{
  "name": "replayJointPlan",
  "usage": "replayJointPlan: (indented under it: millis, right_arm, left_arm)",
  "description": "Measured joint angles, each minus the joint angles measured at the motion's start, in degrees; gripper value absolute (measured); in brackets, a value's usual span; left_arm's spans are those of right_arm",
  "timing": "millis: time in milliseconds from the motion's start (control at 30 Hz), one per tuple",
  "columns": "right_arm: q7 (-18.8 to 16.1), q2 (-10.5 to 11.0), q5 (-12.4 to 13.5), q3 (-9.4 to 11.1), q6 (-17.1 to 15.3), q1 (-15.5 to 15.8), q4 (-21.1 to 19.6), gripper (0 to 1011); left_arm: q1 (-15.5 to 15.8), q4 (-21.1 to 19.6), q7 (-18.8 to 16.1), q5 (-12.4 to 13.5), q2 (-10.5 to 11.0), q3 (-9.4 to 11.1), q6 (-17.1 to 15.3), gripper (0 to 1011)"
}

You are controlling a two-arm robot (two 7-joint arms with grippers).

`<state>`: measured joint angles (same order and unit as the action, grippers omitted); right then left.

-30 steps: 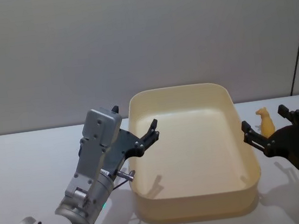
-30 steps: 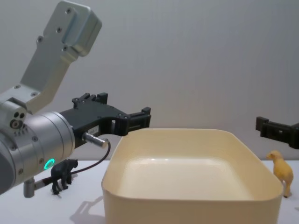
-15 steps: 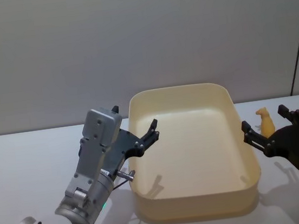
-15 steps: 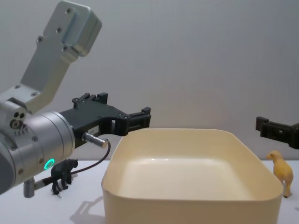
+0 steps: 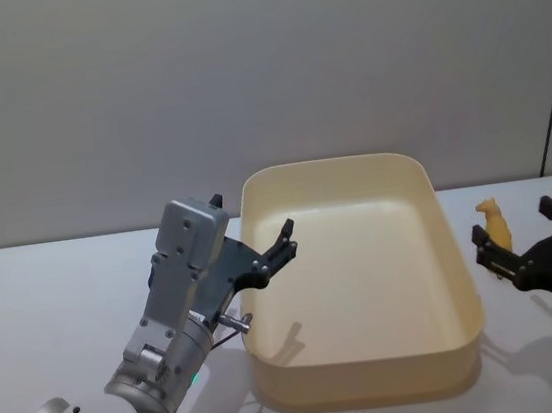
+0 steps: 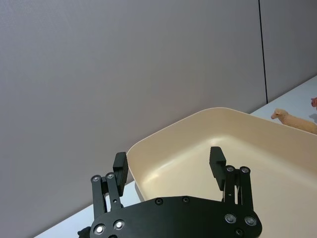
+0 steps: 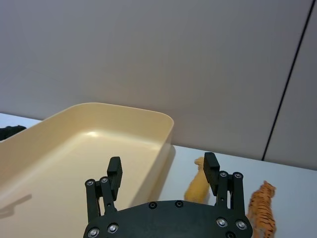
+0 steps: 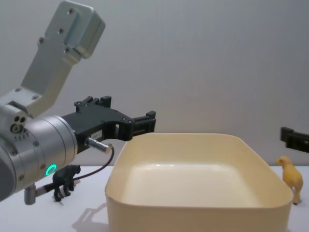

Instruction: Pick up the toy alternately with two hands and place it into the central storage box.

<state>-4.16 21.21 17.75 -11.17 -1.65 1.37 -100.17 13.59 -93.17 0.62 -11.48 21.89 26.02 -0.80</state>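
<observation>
The cream storage box (image 5: 368,381) sits mid-table with no toy inside. My left gripper (image 5: 249,218) hangs open over the box's left rim (image 6: 163,135) with nothing between its fingers. A black toy animal (image 8: 65,180) stands on the table to the left of the box, behind the left arm. My right gripper (image 5: 515,220) is open and empty to the right of the box. Just ahead of it stand a yellow toy animal (image 7: 197,186) and an orange striped tiger (image 7: 260,215). The yellow toy (image 8: 289,176) stands close to the box's right wall.
A white table (image 5: 45,295) carries everything, with a plain grey wall behind. The silver left arm with its green light ring (image 8: 50,169) bulks large at the left. A thin black cable (image 8: 94,170) loops from it near the box's left wall.
My right gripper has drawn away from the box toward the right, still open. The left gripper and the toys have not moved.
</observation>
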Motion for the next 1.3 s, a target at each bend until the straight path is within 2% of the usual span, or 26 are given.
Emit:
replayJointPlan:
  millis: [233, 467, 733, 1033, 1300]
  right_arm:
    - [1.3, 1.6, 1.3, 1.6, -0.6, 0.8, 0.4, 1001]
    - [4.4, 3.3, 3.0, 3.6, -2.3, 2.1, 0.7, 1001]
    - [7.4, 3.9, 4.3, 4.9, -4.9, 2.3, 2.0, 1001]
    - [8.0, 2.9, 4.4, 4.9, -7.5, -0.4, 5.8, 1001]
    - [7.3, 1.0, 3.0, 4.0, -8.8, -4.7, 11.8, 1001]
  left_arm:
    - [0.0, 0.0, 0.0, 0.0, 0.0, 0.0, 0.0, 1001]
    - [0.0, 0.0, 0.0, 0.0, 0.0, 0.0, 0.0, 1001]
    - [0.0, 0.0, 0.0, 0.0, 0.0, 0.0, 0.0, 1001]
    - [0.0, 0.0, 0.0, 0.0, 0.0, 0.0, 0.0, 1001]
    - [0.0, 0.0, 0.0, 0.0, 0.0, 0.0, 0.0, 1001]
